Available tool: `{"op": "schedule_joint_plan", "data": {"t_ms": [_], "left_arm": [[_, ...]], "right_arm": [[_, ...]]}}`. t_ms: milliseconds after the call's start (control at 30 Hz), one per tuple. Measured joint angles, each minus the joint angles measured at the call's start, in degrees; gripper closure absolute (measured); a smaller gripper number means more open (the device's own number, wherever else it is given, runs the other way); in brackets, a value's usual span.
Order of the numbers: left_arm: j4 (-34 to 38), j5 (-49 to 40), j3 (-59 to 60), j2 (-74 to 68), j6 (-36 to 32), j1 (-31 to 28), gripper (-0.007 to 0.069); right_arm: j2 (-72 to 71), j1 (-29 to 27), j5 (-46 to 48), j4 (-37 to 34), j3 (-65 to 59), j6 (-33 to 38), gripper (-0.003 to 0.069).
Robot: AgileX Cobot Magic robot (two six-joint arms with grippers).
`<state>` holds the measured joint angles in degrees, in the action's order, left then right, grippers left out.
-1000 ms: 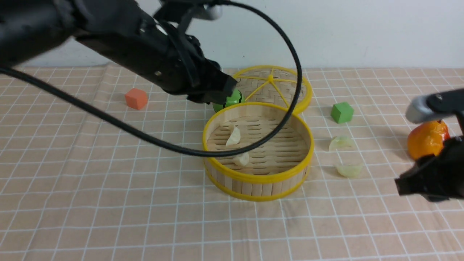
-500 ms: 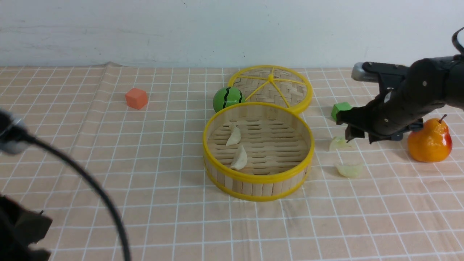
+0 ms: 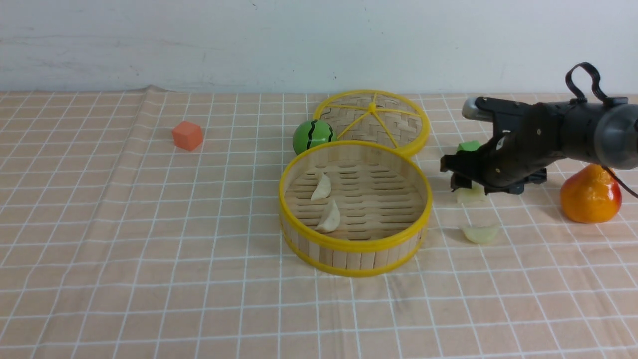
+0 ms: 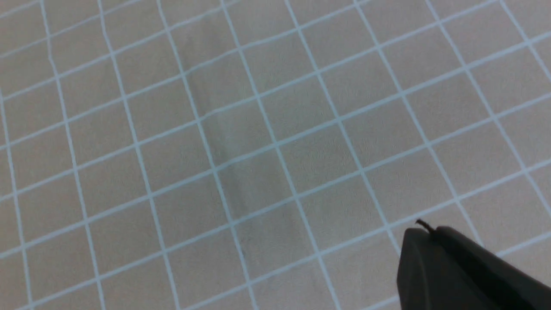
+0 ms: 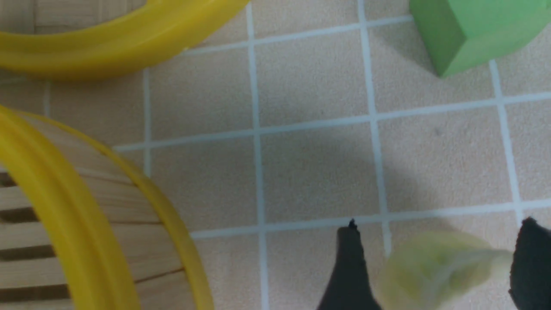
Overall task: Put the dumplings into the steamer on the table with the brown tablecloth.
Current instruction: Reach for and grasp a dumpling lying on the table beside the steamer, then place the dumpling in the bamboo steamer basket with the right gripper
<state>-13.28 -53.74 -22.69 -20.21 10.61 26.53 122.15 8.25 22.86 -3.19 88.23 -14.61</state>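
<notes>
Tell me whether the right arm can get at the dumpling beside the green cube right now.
Probably yes. The right tool is open and straddles that dumpling, one finger on either side, with nothing in between. The steamer and green cube stand clear of it.

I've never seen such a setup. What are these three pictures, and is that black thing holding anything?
It is a robot with two arms, each ending in a two-fingered gripper. The wide picture looks forward from between the arms; the other two come from cameras on the wrists. On the checked tablecloth stand a bamboo steamer with two dumplings inside, its lid behind, a green ball, an orange cube, a green cube and a pear. The right gripper is open, its fingers either side of a third dumpling, not closed on it; a fourth dumpling lies nearby. The left gripper, seen only by its own wrist camera, is shut over the cloth.
</notes>
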Motion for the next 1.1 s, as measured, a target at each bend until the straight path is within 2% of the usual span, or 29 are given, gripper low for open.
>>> {"op": "schedule_joint_plan", "data": {"t_ms": [100,200,300,367,400,433,700,867,900,1000,1100], "left_arm": [[-0.3,2.3,0.9,1.7,0.0,0.0,0.0638],[-0.7,4.4,1.8,3.7,0.0,0.0,0.0638],[-0.9,5.5,2.3,4.5,0.0,0.0,0.0638],[-0.9,5.6,2.3,4.7,0.0,0.0,0.0638],[-0.9,5.6,2.3,4.7,0.0,0.0,0.0638],[-1.0,5.7,2.3,4.7,0.0,0.0,0.0638],[-1.0,7.2,2.3,4.7,0.0,0.0,0.0638],[-1.0,8.4,2.3,4.7,0.0,0.0,0.0638],[-1.0,8.4,2.3,4.7,0.0,0.0,0.0638],[-0.9,8.5,2.4,4.7,0.0,0.0,0.0638],[-0.9,8.5,2.4,4.7,0.0,0.0,0.0638]], "right_arm": [[1.4,0.1,-0.1,0.5,0.0,0.0,0.0176],[1.7,0.1,-0.5,0.8,0.1,0.0,0.0202],[1.7,0.2,-0.1,1.2,0.1,0.4,0.0317],[1.3,0.2,1.5,1.3,0.1,1.6,0.0421],[1.2,0.2,1.7,1.3,0.1,1.7,0.0431],[0.5,0.2,3.9,1.3,0.1,3.3,0.0495],[-6.7,0.6,7.5,-0.1,0.1,10.2,0.0492],[-11.7,6.1,3.5,-11.7,0.1,16.5,0.0492],[-11.7,6.4,3.1,-12.3,0.1,16.5,0.0492],[-9.4,11.6,-4.7,-19.5,0.3,22.8,0.0492],[-3.8,14.4,-13.0,-24.4,0.3,27.9,0.0492]]}}
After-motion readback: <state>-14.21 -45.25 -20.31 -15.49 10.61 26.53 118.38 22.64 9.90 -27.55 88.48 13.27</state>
